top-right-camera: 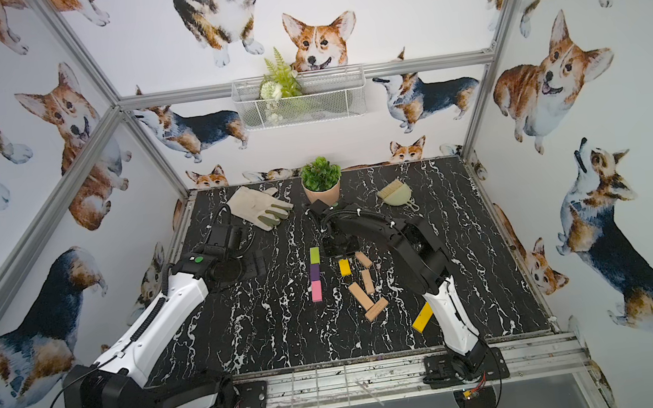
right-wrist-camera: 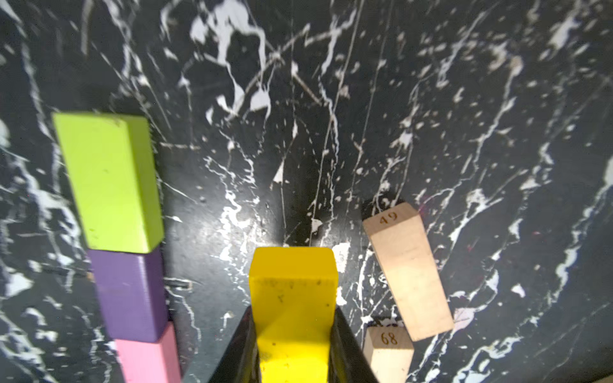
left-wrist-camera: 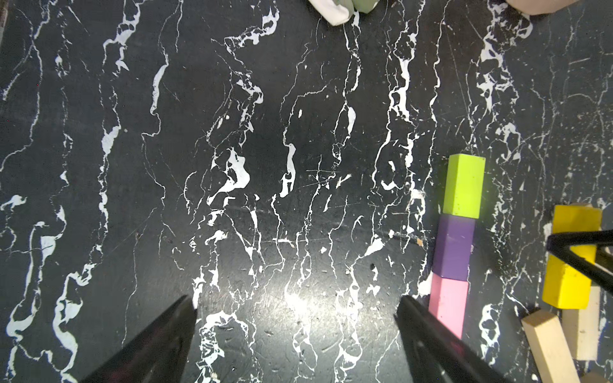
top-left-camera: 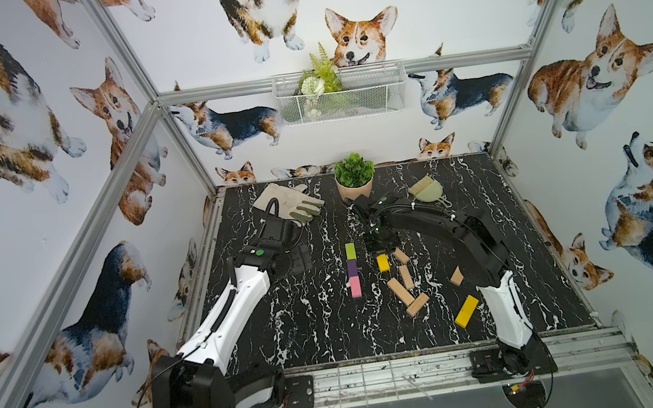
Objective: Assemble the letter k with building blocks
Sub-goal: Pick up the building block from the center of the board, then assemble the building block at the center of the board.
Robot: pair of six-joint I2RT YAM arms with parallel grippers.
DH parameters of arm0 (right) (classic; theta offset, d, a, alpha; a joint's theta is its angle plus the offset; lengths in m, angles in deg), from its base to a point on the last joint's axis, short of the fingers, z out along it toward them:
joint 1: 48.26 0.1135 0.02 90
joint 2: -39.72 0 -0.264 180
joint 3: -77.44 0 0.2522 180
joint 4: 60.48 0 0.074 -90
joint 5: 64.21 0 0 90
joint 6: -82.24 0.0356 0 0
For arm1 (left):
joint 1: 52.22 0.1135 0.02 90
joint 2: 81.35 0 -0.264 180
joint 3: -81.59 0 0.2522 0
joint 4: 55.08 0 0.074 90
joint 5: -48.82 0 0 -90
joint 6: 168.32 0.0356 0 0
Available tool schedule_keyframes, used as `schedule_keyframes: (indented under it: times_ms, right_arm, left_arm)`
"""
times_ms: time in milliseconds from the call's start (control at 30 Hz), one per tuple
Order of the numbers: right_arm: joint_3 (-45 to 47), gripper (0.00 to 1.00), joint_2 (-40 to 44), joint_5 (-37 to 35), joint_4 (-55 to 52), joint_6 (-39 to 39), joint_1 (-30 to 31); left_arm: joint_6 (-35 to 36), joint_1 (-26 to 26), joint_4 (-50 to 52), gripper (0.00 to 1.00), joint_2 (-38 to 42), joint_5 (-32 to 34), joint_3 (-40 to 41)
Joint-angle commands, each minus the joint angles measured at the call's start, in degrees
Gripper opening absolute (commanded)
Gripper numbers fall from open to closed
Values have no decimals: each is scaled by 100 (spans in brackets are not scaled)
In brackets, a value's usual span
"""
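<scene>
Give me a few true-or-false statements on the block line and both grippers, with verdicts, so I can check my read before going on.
1. The lime green block, purple block and pink block lie end to end in one line. True.
2. The right gripper is empty. False: its jaws are closed on a yellow block.
3. The left gripper holds the pink block. False: it is open over bare table, with the pink block beside it.
4. A second yellow block lies loose near the right arm. True.
5. The purple block ends the line. False: it sits in the middle.
</scene>
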State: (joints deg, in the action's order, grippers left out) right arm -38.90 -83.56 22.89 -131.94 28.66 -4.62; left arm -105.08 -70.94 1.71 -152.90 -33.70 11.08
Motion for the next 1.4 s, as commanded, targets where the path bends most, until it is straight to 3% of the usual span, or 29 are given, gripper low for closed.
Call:
schedule_keyframes:
  times_ms: [0, 233, 400, 600, 1267, 1367]
  right_arm:
    - [-217, 0, 57, 128, -206, 1070, -16]
    - [251, 0, 144, 350, 848, 3280, -29]
    - [269, 0, -5, 290, 1173, 4276, -33]
    - [-257, 0, -465, 373, 1008, 4325, -83]
    - [-179, 0, -640, 259, 954, 4406, -154]
    - [-158, 6, -640, 272, 955, 4393, -160]
  left_arm:
    - [17, -9, -22, 96, 42, 93, 6]
    - [31, -19, -12, 96, 53, 117, -3]
    - [31, -44, -5, 96, 57, 148, -3]
    - [40, -54, -5, 96, 71, 148, -11]
    - [61, -59, -4, 96, 58, 174, -16]
    - [60, -57, -2, 96, 45, 174, -18]
